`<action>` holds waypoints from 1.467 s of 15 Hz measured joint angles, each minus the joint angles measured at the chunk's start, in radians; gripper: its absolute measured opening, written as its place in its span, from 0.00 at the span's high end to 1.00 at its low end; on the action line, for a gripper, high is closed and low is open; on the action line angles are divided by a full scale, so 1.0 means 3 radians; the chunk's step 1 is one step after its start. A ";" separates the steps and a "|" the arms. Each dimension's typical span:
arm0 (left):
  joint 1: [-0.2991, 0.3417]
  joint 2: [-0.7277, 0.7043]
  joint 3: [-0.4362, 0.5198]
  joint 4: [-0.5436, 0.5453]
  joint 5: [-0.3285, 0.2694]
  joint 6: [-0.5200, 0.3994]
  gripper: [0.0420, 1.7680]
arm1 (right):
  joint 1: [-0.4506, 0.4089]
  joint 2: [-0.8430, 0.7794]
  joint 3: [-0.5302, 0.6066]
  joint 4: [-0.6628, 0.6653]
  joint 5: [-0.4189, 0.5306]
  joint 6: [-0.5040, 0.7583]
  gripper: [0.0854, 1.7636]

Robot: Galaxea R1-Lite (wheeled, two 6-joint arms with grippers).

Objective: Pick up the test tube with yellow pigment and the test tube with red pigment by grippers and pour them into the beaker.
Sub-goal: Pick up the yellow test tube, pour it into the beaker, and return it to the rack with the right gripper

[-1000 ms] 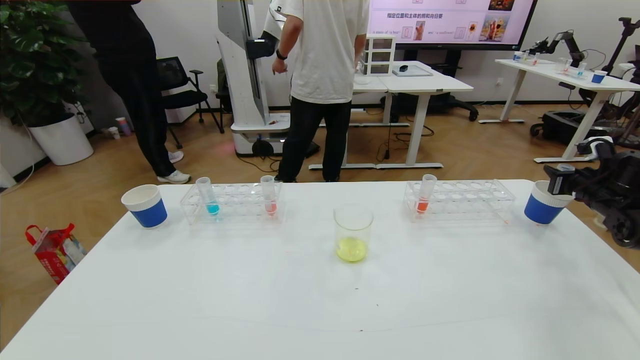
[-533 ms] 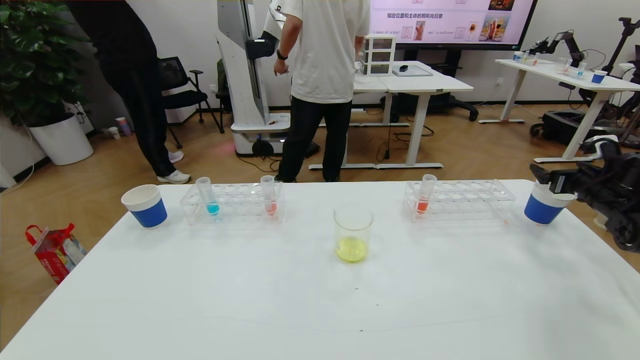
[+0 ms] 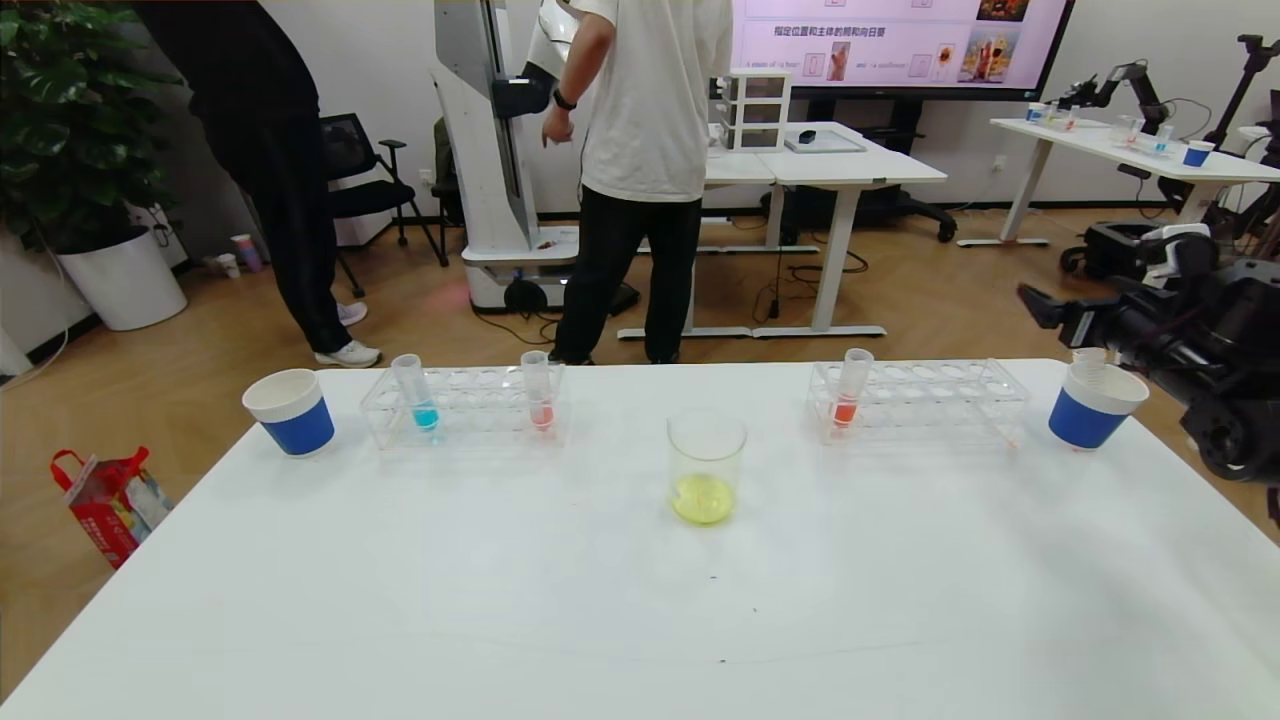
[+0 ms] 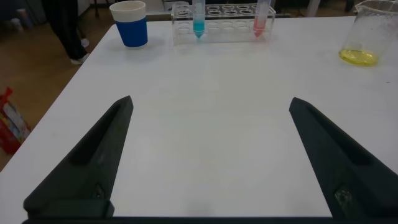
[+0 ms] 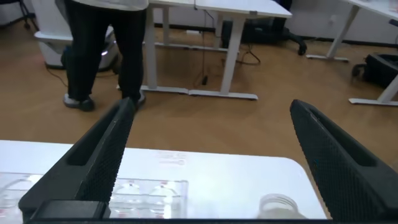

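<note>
My right black two-fingered gripper [image 5: 208,162] hangs spread wide and empty above the far right corner of the white table [image 3: 600,600], over the blue-and-white paper cup [image 3: 1092,405] where an emptied clear tube [image 3: 1089,357] stands. My left gripper [image 4: 208,155] hovers released over the table's near left. The wide clear glass beaker [image 3: 706,465] at centre holds yellow liquid; the slim clear tube of pale pinkish-red liquid [image 3: 538,392] sits upright in the left clear plastic rack [image 3: 465,405].
</note>
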 joint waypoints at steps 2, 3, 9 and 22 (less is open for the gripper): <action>-0.0001 0.0000 0.0000 0.0000 -0.0001 -0.0001 0.01 | 0.0223 -0.0136 0.0013 0.0079 -0.0054 0.0006 0.02; -0.0001 0.0000 0.0000 0.0000 0.0000 0.0000 0.01 | 0.0348 -0.0199 0.0019 0.0101 -0.0153 0.0006 0.02; -0.0001 0.0000 0.0000 0.0001 -0.0001 0.0000 0.01 | 0.0855 -0.0605 0.0082 0.0306 -0.0645 0.0005 0.02; -0.0001 0.0000 0.0000 0.0000 -0.0001 0.0000 0.01 | 0.0945 -0.3554 0.1408 0.0366 -0.0655 -0.0004 0.02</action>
